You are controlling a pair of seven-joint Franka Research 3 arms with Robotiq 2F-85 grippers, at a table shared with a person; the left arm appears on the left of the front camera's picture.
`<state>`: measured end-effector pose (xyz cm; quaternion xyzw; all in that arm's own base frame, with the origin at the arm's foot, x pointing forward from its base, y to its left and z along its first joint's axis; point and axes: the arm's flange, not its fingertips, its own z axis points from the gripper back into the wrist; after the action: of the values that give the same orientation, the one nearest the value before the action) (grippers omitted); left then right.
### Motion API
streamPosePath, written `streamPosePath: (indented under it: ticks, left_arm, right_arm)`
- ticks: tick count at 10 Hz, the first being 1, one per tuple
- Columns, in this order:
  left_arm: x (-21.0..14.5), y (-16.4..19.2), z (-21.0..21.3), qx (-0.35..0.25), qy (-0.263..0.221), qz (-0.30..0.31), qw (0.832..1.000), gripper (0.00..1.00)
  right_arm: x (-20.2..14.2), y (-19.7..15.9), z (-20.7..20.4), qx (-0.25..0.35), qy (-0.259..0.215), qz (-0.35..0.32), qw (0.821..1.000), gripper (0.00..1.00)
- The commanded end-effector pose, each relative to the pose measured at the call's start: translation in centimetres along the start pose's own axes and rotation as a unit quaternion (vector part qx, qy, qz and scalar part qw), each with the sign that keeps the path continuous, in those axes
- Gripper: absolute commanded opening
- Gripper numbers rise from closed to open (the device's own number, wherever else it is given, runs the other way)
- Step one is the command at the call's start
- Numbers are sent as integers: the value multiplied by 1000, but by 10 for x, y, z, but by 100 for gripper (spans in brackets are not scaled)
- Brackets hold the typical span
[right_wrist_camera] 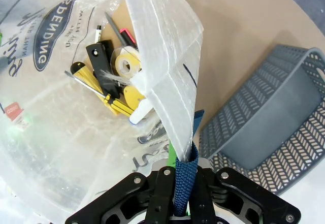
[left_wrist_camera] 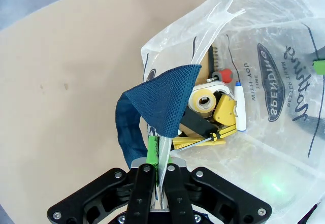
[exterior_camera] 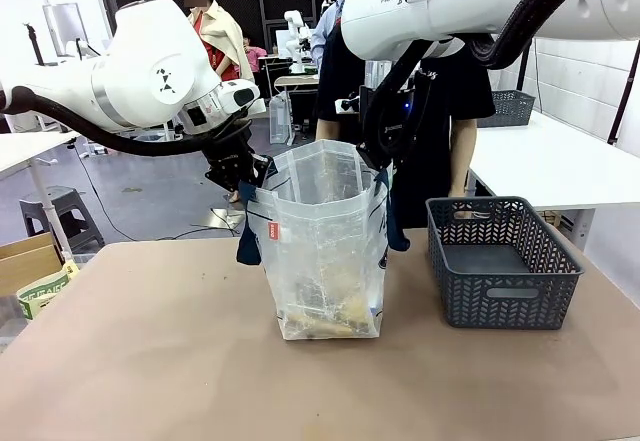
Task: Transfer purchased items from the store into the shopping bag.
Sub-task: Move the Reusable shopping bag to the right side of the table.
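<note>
The shopping bag (exterior_camera: pixel 325 246), translucent with navy straps, stands upright mid-table, held open from both sides. My left gripper (exterior_camera: pixel 243 183) is shut on the bag's left rim beside the navy strap (left_wrist_camera: pixel 157 107), and the bag edge runs between its fingers (left_wrist_camera: pixel 151 150). On the opposite side, my right gripper (exterior_camera: pixel 378 156) is shut on the right navy strap (right_wrist_camera: pixel 184 176). Purchased items lie at the bag's bottom: a tape roll (left_wrist_camera: pixel 205 100), a yellow-and-black screwdriver (left_wrist_camera: pixel 205 138), a white pen (left_wrist_camera: pixel 238 107) and dark packs (right_wrist_camera: pixel 101 61). The store, a dark grey mesh basket (exterior_camera: pixel 502 261), sits right of the bag with a bare floor (right_wrist_camera: pixel 269 127).
A person in a dark T-shirt stands at the far side behind the bag. A cardboard box (exterior_camera: pixel 30 266) sits off the table's left edge. A second grey basket (exterior_camera: pixel 510 106) rests on the white table at the back right.
</note>
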<state>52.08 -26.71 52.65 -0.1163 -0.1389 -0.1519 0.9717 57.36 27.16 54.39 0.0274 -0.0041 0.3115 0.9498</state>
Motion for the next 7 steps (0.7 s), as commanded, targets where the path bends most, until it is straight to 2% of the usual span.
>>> streamPosePath:
  ticks: [1, 7]
  left_arm:
    - [0, 2, 1, 0, -2, 2, 1000, 0]
    - [0, 2, 1, 0, -2, 2, 1000, 0]
  right_arm:
    - [0, -1, 1, -3, -2, 0, 1000, 0]
    - [0, -1, 1, -3, -2, 0, 1000, 0]
